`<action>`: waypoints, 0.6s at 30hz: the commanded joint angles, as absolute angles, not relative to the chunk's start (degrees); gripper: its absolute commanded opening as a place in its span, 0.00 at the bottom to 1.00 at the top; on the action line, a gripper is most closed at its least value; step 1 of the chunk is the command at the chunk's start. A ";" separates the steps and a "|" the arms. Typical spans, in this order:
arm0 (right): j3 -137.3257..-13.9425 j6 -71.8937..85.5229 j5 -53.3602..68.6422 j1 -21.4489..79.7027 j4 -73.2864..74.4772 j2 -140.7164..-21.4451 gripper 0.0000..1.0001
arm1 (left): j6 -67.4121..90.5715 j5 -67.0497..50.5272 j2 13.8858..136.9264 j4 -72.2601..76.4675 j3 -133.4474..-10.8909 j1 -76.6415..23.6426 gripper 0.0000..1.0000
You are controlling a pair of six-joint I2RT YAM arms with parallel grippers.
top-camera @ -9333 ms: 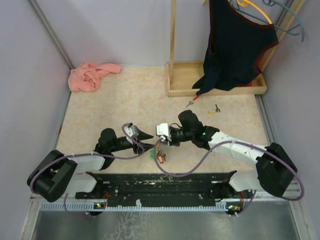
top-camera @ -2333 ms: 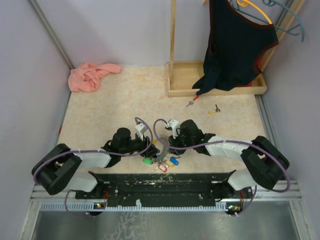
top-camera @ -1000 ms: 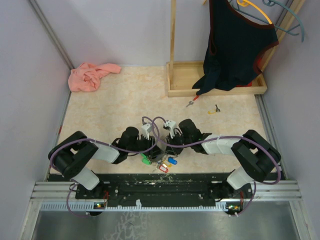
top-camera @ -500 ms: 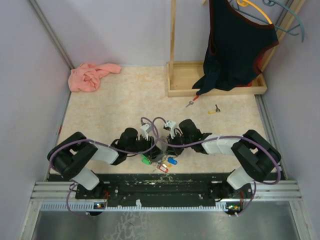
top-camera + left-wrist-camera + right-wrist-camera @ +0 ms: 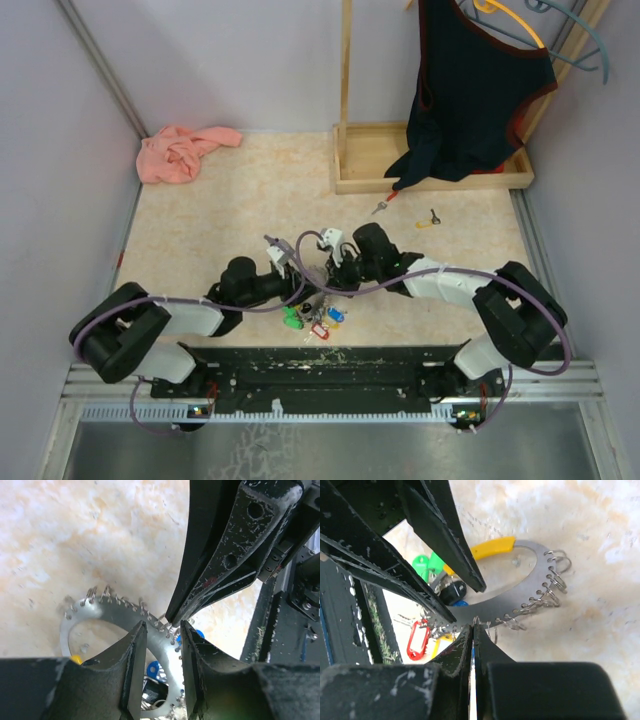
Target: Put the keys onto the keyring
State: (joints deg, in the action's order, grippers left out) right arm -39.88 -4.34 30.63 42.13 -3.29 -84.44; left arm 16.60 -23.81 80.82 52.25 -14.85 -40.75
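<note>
The keyring is a flat metal ring plate (image 5: 117, 622) with a yellow grip and small split rings along its rim; it also shows in the right wrist view (image 5: 520, 600). Tagged keys hang from it: green (image 5: 292, 320), red (image 5: 318, 331) and blue (image 5: 335, 314). My left gripper (image 5: 162, 632) straddles the plate's band, still part open. My right gripper (image 5: 474, 625) is shut on a small split ring (image 5: 476, 621) at the plate's rim, tip to tip with the left one. Two loose keys lie far back: a red-headed one (image 5: 382, 205) and a yellow-headed one (image 5: 428, 220).
A pink cloth (image 5: 183, 150) lies at the back left. A wooden rack base (image 5: 430, 172) with a dark garment (image 5: 470, 90) hanging over it stands at the back right. A black rail (image 5: 320, 365) runs along the near edge, just below the keys.
Both grippers and the ring plate have shifted slightly left and toward the back. The left arm's elbow has swung outward and lower. The hanging keys moved with the plate.
</note>
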 commanded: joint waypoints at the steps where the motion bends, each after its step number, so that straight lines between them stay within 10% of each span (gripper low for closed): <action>1: -43.84 -10.44 33.81 41.57 -3.76 -82.71 0.00 | 10.60 -24.44 79.37 57.30 -13.96 -39.18 0.38; 18: -44.70 -18.38 40.76 41.05 -6.66 -84.39 0.00 | 5.04 -39.14 95.18 102.20 -2.57 -33.22 0.55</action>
State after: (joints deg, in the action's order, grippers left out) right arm -41.78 -15.25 37.30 41.78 -3.60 -84.38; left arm 6.59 -33.39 90.26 83.50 -2.81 -33.36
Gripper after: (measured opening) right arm 0.007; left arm 0.559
